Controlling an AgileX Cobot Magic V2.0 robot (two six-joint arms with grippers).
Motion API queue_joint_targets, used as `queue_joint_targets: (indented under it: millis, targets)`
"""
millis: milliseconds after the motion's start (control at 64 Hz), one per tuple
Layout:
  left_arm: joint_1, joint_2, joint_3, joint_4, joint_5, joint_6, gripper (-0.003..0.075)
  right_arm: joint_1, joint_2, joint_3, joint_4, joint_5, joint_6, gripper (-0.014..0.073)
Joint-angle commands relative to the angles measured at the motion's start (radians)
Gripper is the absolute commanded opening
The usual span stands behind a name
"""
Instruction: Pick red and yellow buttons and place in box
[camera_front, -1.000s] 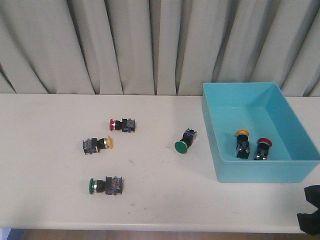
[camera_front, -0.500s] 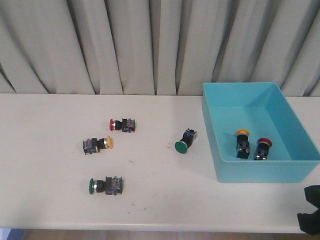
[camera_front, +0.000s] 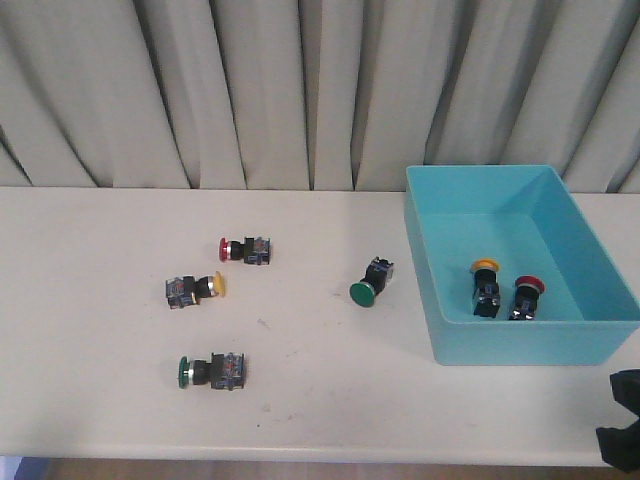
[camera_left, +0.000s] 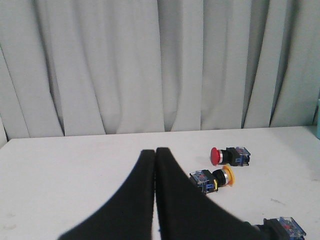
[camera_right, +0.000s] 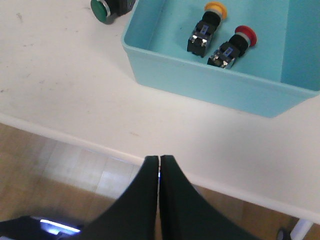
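No readable text, label, brand, number or sign appeared in any view; the small markings on the buttons' bodies were too small to make out.

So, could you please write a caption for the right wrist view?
Shut right gripper beyond the table edge; a yellow button and a red button lie in the box.

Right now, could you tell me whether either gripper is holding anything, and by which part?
Nothing is held. The left gripper and the right gripper are both shut on nothing, their black fingers pressed together with no button between them.
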Motion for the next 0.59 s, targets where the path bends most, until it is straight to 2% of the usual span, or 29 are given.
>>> queue_joint_targets:
  millis: [0, 219, 328, 469, 578]
  targets:
    - [0.002, -0.015, 0.049, -0.001, -0.068, -0.01, -0.0007, -0.021, -0.07, -0.018, -0.022, -0.101, -0.018, -0.0008]
    - [0.002, -0.014, 0.049, -0.001, -0.068, -0.01, -0.0007, -0.096, -0.355, 0.205, -0.017, -0.53, -0.017, -0.0006]
    - [0.002, -0.014, 0.049, -0.001, -0.068, -0.01, -0.0007, -0.098, -0.489, 0.335, -0.01, -0.655, -0.01, -0.0006]
    - [0.002, -0.014, 0.049, -0.001, -0.068, -0.01, -0.0007, -0.098, -0.57, 0.436, -0.01, -0.757, -0.002, -0.0004]
    - [0.002, -0.014, 0.049, -0.001, -0.068, -0.01, -0.0007, -0.1, -0.594, 0.531, -0.032, -0.86, 0.101, -0.0003]
